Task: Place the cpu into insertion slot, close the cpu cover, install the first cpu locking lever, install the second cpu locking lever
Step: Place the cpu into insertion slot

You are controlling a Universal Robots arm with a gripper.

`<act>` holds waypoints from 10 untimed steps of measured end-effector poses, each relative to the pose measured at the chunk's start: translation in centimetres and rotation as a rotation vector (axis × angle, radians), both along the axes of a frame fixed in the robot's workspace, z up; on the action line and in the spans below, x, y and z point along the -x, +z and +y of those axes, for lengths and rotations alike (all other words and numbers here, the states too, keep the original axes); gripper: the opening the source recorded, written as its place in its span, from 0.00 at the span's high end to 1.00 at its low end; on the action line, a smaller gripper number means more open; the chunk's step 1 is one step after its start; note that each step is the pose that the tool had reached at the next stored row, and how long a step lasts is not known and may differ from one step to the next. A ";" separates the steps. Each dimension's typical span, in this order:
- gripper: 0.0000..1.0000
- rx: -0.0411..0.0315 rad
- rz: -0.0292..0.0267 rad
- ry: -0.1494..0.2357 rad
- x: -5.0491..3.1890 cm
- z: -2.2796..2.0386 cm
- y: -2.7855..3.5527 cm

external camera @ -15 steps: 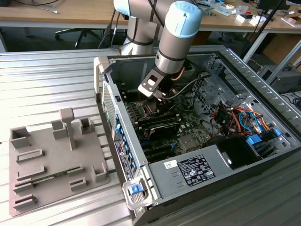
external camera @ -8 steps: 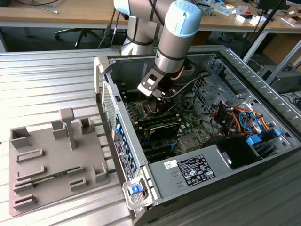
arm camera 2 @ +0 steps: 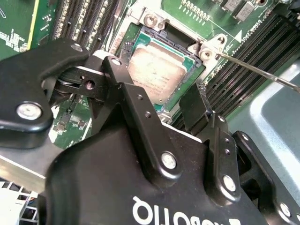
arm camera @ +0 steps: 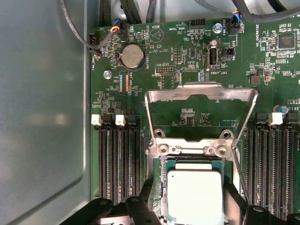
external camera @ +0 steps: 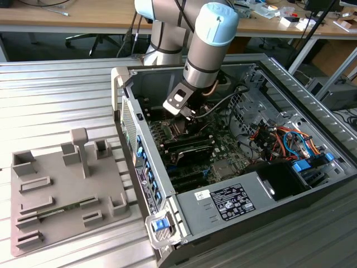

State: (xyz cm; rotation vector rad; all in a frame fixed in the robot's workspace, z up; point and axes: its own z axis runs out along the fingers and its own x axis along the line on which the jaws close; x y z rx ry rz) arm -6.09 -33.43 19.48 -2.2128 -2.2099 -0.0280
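White lettering dots the motherboard [arm camera: 140, 56], and a printed label [external camera: 231, 202] sits on the grey power-supply box [external camera: 215, 226].

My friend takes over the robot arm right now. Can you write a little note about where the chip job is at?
Gripper: low over the socket, astride the cpu; whether it is gripping the chip cannot be told.
Cpu: lying flat in the insertion slot, silvery top up.
Cpu cover: swung up on its hinge, standing open past the socket.
Lever: one thin locking lever sticks out free beside the socket.
Done: chip is in the slot.
Left: close the cover, then both locking levers.
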 end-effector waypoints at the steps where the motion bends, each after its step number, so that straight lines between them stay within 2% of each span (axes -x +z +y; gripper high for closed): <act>1: 0.32 0.0000 0.0000 0.000 0.04 0.00 -0.01; 3: 0.32 0.0012 -0.0010 0.000 0.09 0.03 0.05; 7: 0.32 0.0098 -0.0010 0.002 0.09 0.09 0.44; 10: 0.32 0.0104 -0.0004 0.007 0.08 0.14 0.36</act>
